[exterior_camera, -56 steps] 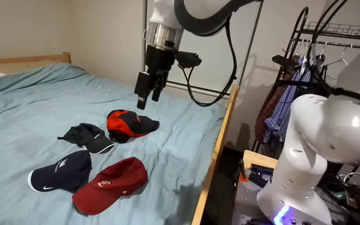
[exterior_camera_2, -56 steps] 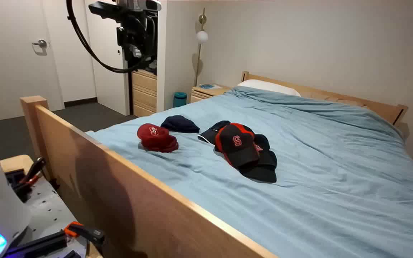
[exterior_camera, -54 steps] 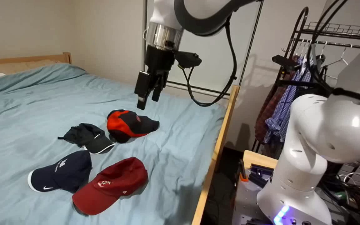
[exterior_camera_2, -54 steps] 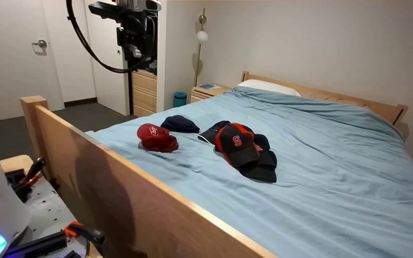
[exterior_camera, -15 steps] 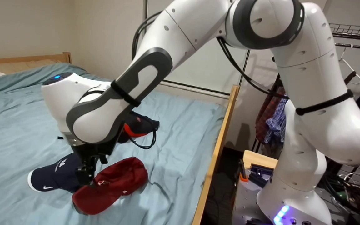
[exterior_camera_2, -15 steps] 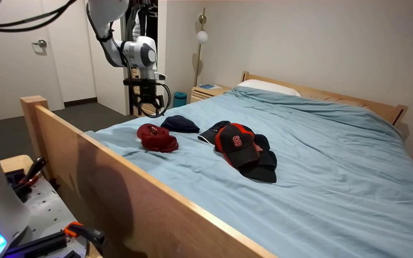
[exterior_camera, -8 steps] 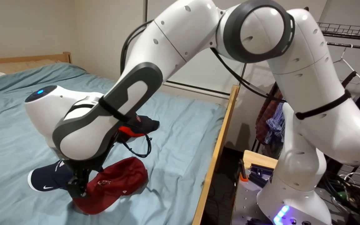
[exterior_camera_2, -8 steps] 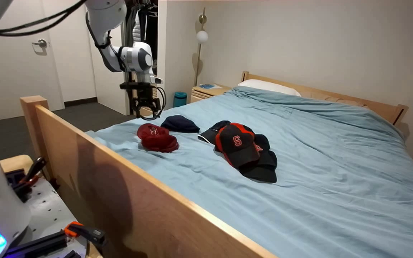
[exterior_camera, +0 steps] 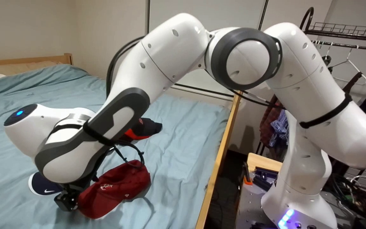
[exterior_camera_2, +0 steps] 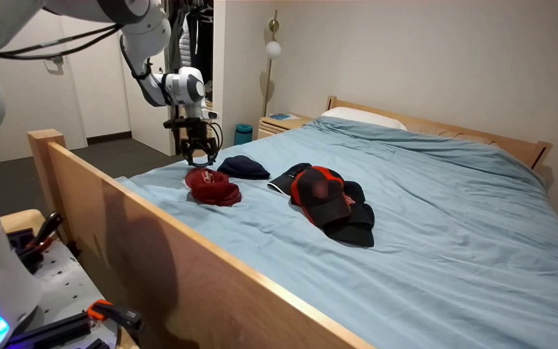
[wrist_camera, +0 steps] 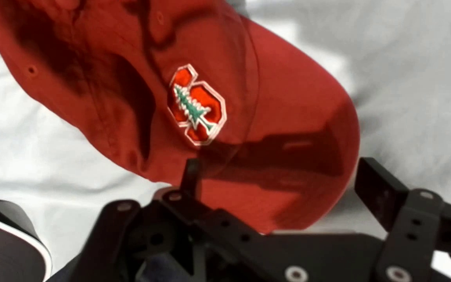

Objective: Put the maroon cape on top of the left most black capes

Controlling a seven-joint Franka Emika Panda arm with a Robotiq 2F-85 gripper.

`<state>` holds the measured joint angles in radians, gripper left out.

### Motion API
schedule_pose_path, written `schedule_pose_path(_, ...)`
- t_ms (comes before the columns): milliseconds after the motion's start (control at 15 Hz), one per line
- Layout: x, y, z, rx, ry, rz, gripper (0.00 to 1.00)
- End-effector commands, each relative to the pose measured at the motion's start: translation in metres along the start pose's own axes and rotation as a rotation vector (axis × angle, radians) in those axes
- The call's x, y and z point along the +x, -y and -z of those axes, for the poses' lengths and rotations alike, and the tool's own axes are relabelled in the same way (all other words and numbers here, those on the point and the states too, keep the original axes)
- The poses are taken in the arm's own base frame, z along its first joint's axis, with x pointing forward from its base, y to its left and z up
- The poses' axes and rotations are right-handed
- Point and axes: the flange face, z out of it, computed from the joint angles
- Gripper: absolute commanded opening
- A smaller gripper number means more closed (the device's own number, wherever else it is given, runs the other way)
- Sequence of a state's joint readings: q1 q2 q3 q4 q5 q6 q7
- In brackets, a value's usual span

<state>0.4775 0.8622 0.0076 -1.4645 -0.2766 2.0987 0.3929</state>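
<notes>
The maroon cap [exterior_camera: 119, 184] lies on the bed in both exterior views [exterior_camera_2: 217, 190]. Its tree logo and curved brim [wrist_camera: 296, 86] fill much of the wrist view. My gripper [wrist_camera: 284, 180] is open and empty, with one finger over the crown edge and the other past the brim's outer edge. In both exterior views the gripper [exterior_camera: 67, 200] [exterior_camera_2: 199, 156] is low at the brim; contact cannot be told. A dark navy cap with a white-edged brim [exterior_camera: 44, 185] lies beside it, partly hidden by the arm; it also shows in an exterior view [exterior_camera_2: 243, 167] and the wrist view [wrist_camera: 10, 254].
A black-and-red cap [exterior_camera_2: 320, 198] rests on black caps [exterior_camera_2: 351, 235], near a white-edged dark cap [exterior_camera_2: 286, 179]. The arm hides part of that group in an exterior view [exterior_camera: 145, 127]. The wooden footboard [exterior_camera_2: 201, 257] rises between the robot base and the mattress.
My arm has swung from high over the bed to the maroon cap. In the last second the gripper has lowered toward the brim. The caps have not moved.
</notes>
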Motion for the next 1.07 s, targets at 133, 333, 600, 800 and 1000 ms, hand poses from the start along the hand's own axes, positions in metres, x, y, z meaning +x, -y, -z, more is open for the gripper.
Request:
schedule_pose_path(133, 0.028, 0.02, -0.012, -0.041, 0.003, -0.013, 1.0)
schedule_pose_path(333, 0.03, 0.019, -0.026, -0.081, 0.052, -0.069, 1.0)
schedule_pose_path(600, 0.032, 0.017, -0.035, -0.098, 0.08, -0.109, 0.75)
schedule_pose_path(800, 0.035, 0.017, -0.032, -0.107, 0.083, -0.109, 0.6)
schedule_pose_path(1000, 0.037, 0.019, -0.028, -0.085, 0.102, -0.088, 0.43)
